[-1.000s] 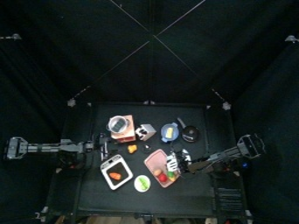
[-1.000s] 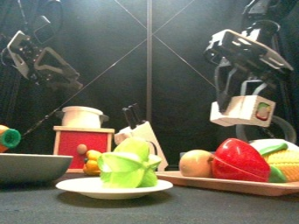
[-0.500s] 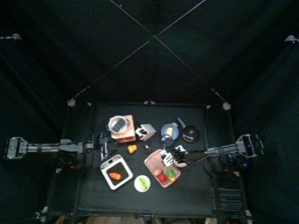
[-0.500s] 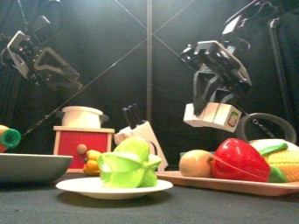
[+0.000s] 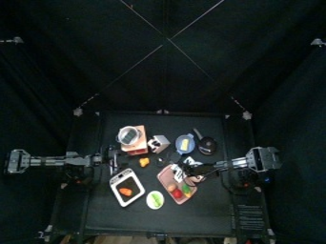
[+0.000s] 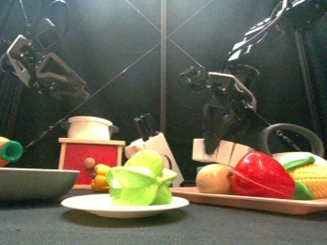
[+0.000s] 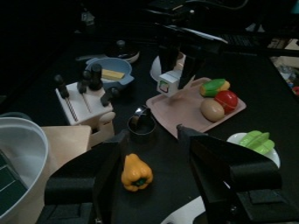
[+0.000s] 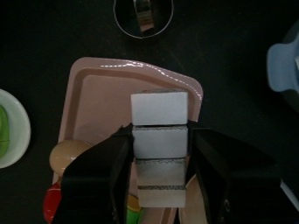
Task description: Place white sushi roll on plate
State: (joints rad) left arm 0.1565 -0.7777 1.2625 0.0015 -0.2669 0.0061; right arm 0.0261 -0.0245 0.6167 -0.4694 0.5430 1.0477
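A small round metal cup with a handle lies on the table beyond the pink tray (image 8: 105, 79). It also shows in the left wrist view (image 7: 140, 122). My right gripper (image 8: 163, 136) is shut on a white box (image 8: 162, 162) and holds it low over the pink tray (image 6: 243, 199). The white plate (image 6: 125, 206) stands at the front and bears a green leafy piece (image 6: 141, 180). My left gripper (image 7: 158, 175) is open and empty, raised at the left above an orange pepper (image 7: 136, 172).
The pink tray holds a red pepper (image 6: 262, 175), corn and a potato (image 6: 215, 178). A knife block (image 7: 79, 96), a blue bowl (image 7: 111, 68), a red box (image 6: 90, 158) and a grey bowl (image 6: 32, 182) stand around.
My right gripper has carried the white box leftward and down toward the pink tray. The left arm has not moved.
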